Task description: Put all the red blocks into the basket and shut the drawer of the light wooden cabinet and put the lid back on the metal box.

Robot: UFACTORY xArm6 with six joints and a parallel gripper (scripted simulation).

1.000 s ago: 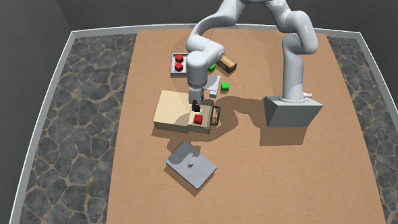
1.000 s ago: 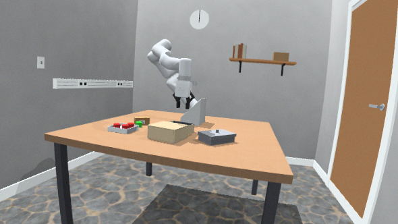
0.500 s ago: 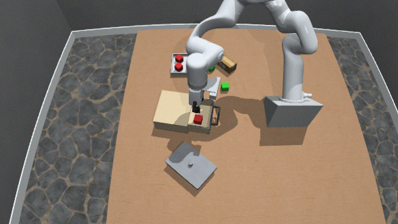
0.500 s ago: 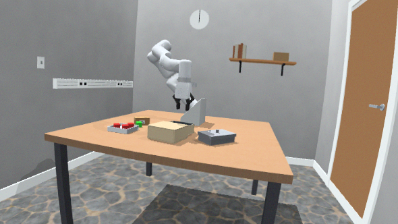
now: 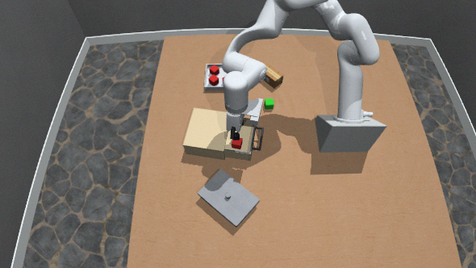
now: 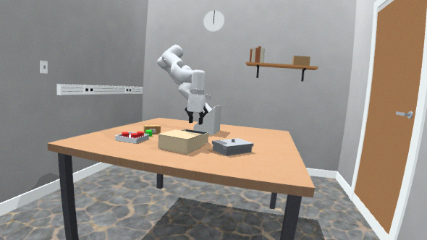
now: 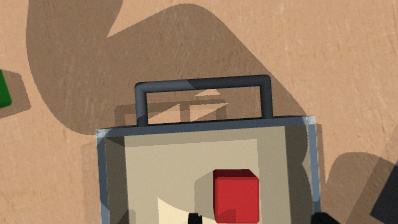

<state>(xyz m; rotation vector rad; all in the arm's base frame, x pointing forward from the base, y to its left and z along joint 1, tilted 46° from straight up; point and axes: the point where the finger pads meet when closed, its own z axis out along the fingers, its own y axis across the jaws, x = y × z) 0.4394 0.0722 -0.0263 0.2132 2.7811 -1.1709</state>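
Wrist view: red block [image 5: 236,143] [image 7: 236,199], probably light, rigid; best gripped by opposite side faces. Gripper [image 5: 235,133] [image 6: 195,122] [image 7: 257,220]: roughly two-thirds open, empty.

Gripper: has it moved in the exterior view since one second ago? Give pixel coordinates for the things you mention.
Yes, the gripper [image 5: 235,136] [image 6: 195,122] [image 7: 260,218] has moved down, closer to the height of the cabinet [image 5: 206,127] [image 6: 173,142], which has stayed in place.
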